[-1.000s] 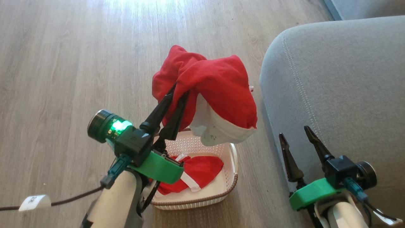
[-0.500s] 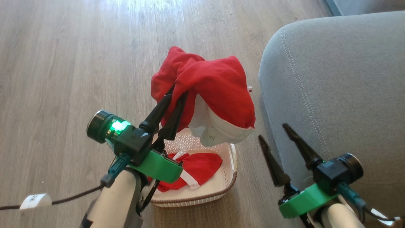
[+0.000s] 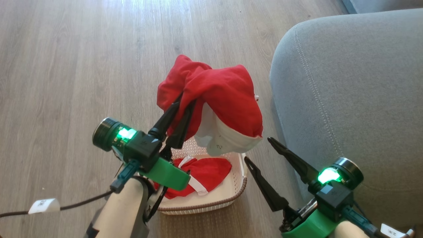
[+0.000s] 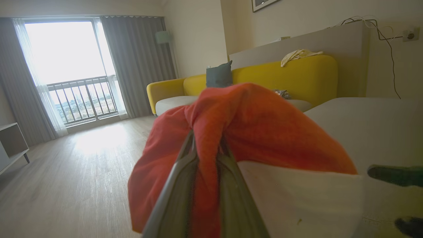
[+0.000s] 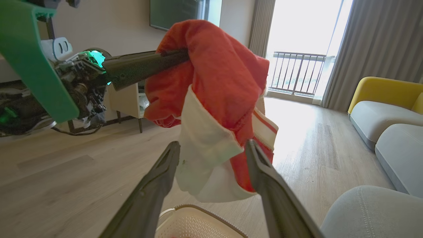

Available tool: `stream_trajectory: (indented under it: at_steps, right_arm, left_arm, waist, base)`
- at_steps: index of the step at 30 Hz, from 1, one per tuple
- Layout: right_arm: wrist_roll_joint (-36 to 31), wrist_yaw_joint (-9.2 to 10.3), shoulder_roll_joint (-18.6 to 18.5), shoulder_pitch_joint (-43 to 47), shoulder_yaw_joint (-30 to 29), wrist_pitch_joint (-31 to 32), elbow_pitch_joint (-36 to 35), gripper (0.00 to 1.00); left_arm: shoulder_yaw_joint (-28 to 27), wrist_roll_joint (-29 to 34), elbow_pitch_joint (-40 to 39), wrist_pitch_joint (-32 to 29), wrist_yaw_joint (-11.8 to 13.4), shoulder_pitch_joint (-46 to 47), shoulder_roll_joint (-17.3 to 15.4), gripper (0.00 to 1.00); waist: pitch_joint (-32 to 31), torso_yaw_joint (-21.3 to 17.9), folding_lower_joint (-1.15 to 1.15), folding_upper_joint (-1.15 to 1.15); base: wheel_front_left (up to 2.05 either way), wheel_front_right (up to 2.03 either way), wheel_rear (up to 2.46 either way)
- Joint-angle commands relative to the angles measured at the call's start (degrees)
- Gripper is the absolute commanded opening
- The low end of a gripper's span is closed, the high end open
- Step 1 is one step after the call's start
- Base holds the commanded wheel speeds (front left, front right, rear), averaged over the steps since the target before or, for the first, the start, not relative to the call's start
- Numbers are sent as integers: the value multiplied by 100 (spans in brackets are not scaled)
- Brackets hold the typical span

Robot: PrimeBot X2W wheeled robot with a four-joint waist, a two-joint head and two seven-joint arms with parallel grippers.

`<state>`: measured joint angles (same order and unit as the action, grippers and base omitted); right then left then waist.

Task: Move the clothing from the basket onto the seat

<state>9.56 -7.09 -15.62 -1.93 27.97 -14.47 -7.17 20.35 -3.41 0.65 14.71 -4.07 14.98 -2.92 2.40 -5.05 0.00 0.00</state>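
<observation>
Above the basket (image 3: 243, 190) on a pale wood-grain floor (image 3: 66, 66), the robot's left hand (image 3: 187, 99) pinches a bunched fold of the red garment (image 3: 228, 96) between its two long dark fingers, which are pressed nearly together. The cloth hangs clear of the cream, perforated plastic and its brown braided rim. It drapes in loose folds, its white band and panel sagging lowest, and looks light, limp and in no way fragile. Soft knit of this kind would likely slide out of a shallow pinch, so a thick gather or the doubled white hem seems the surest place to hold it. The right hand (image 3: 257, 149) is spread wide and empty, its tips near that hanging hem without gripping it. A second red garment (image 3: 206, 172), crumpled and showing a white strip, lies inside the basket. Just beside the basket rises the seat (image 3: 347, 82), a broad grey cushion of matte woven upholstery with a rounded corner and a line of pale stitching; no clothing rests on it yet.
</observation>
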Motion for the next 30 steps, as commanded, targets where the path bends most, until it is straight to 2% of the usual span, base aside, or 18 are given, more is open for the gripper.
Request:
stream_trajectory:
  at_steps: [1, 8, 30]
  right_arm:
    - [-17, -40, -52, -260, 42, -52, -199, 100]
    - [-106, -40, 60, -260, -119, -52, -51, 100]
    - [-601, -40, 205, -423, -588, -52, 437, 100]
  left_arm:
    - [-208, 70, -181, 29, -39, 267, 4, 0]
    - [66, 76, -197, 29, -106, 236, 4, 0]
    - [1527, 233, -72, 29, -315, 152, -146, 0]
  waist:
    - [2, 2, 0, 0]
    - [-16, 82, 0, 0]
    - [-57, 260, 0, 0]
  base:
    - [0, 0, 0]
    - [0, 0, 0]
    - [0, 0, 0]
